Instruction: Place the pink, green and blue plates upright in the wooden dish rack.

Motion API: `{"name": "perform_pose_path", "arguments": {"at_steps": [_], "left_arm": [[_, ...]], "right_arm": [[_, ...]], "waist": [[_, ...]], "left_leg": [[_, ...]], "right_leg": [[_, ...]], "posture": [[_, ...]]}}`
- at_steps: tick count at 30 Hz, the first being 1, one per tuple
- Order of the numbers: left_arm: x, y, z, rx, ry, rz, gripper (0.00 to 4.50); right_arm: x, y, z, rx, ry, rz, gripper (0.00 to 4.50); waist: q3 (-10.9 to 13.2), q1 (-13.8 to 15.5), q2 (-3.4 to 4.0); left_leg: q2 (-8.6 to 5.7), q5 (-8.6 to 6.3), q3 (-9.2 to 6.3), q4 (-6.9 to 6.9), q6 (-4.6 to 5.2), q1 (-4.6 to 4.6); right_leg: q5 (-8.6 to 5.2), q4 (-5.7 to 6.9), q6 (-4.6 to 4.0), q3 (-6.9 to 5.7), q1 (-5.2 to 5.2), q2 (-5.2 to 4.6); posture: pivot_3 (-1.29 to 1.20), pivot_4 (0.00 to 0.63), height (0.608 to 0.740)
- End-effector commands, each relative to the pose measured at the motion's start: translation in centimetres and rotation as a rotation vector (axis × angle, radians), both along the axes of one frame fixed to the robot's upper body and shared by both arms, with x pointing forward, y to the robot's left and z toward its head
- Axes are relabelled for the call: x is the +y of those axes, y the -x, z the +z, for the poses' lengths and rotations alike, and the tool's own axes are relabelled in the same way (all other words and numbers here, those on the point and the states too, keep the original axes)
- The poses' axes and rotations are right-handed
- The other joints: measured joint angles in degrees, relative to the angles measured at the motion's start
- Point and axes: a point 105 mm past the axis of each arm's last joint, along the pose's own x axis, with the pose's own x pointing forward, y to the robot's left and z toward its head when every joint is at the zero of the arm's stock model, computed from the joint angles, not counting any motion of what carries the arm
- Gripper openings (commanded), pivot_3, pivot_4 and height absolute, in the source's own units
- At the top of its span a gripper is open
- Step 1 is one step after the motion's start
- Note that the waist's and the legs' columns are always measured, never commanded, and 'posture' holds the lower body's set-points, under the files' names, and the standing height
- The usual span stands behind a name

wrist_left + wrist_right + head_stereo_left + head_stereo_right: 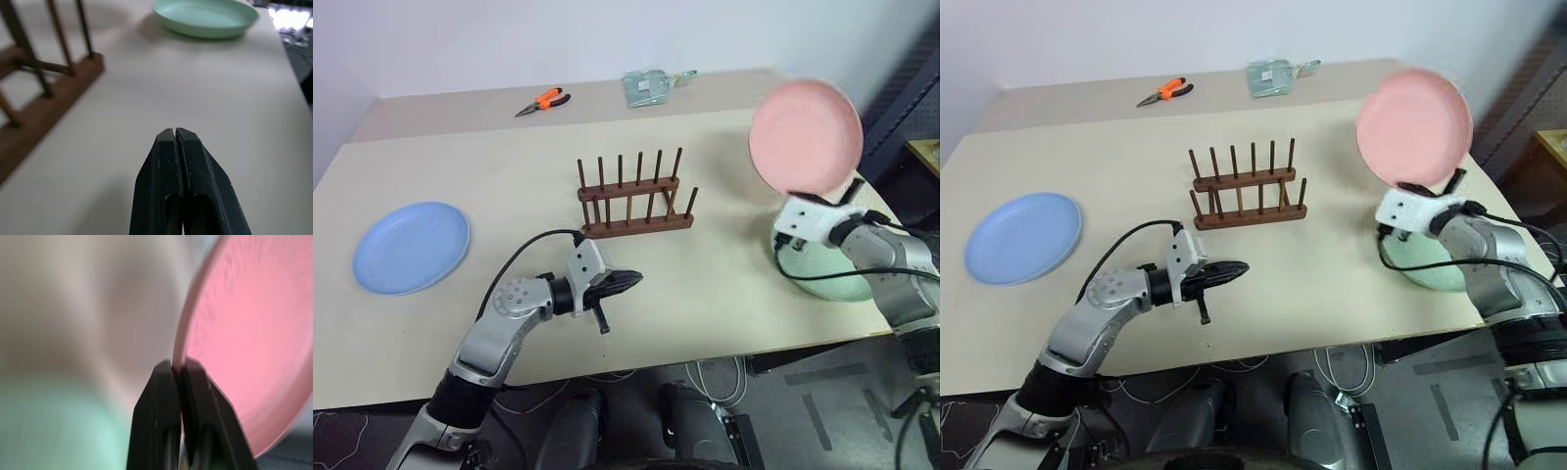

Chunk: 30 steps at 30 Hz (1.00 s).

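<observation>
Salmon-pink and held off the table, the pink plate (805, 136) stands nearly on edge at the right side of the scene, its face turned toward the camera and its lower rim pinched between the two black fingers of the right gripper (178, 367), which are closed tight on it; in the head views the fingers themselves are hidden behind the plate's lower edge and the white wrist housing, and the plate's outline is smeared. Below that wrist, the green plate (205, 17) lies flat on the table (705, 294), hollow side up, and in the head views much of it is covered by the right arm. Light blue and also flat, the blue plate (411, 247) sits far off near the table's left edge. Between them the wooden dish rack (634, 201) stands unfilled, its two rows of upright pegs running left to right, no plate in any slot. Just in front of the rack, apart from it, the left gripper (628, 281) hovers above the table, pointing toward the right, fingers pressed together on nothing. At the back of the table lie orange-handled pliers (544, 101) and a pale greenish packet (651, 86) whose contents cannot be made out.
</observation>
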Motion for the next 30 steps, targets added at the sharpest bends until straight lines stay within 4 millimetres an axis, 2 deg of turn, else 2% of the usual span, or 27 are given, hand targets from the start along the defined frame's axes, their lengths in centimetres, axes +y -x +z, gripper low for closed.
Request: {"name": "perform_pose_path", "arguments": {"at_steps": [1,4,6,8,13,30], "left_arm": [[1.3,-0.6,1.1,-0.056,0.018,0.053,0.00],[1.7,-0.8,0.8,-0.063,-0.002,0.055,0.00],[1.8,-0.8,0.9,-0.067,-0.003,0.057,0.00],[1.8,-0.9,1.0,-0.070,-0.001,0.058,0.00],[1.7,-0.7,1.1,-0.077,0.002,0.062,0.00],[1.5,-0.2,1.2,-0.068,0.002,0.053,0.00]], "right_arm": [[6.3,3.6,6.9,-0.038,-0.524,0.382,0.03],[9.4,6.2,8.7,0.099,-0.796,0.637,0.03],[10.6,7.4,8.8,0.203,-0.859,0.749,0.03],[11.0,7.7,8.6,0.263,-0.864,0.783,0.03],[10.4,6.5,6.5,0.388,-0.798,0.770,0.03],[7.2,2.5,4.8,0.524,-0.849,0.768,0.03]], "waist": [[0.02,0.18,0.02],[0.05,1.06,0.01],[0.04,1.84,0.01],[0.04,1.99,0.00],[0.05,1.79,0.02],[0.05,1.49,0.02]], "left_leg": [[0.01,0.00,-0.04,-0.01,0.00,0.01],[-0.03,0.00,-0.24,0.01,0.00,-0.07],[-0.11,-0.01,-0.26,0.03,0.01,-0.11],[-0.15,-0.02,-0.25,0.05,0.03,-0.13],[-0.14,-0.03,-0.17,0.03,0.04,-0.15],[-0.11,-0.02,-0.12,0.01,0.03,-0.14]], "right_leg": [[0.05,0.04,0.09,-0.01,0.00,0.02],[0.05,0.04,0.08,-0.16,0.01,-0.02],[0.03,-0.07,0.05,-0.18,0.03,-0.11],[-0.07,-0.14,-0.13,-0.19,0.06,-0.16],[-0.07,-0.18,-0.14,-0.18,0.01,-0.16],[-0.05,-0.10,-0.12,-0.16,-0.05,-0.14]], "posture": [[0.00,0.150,0.738],[0.00,0.150,0.738],[0.00,0.150,0.738],[0.00,0.150,0.738],[0.00,0.150,0.738],[0.00,0.150,0.738]]}}
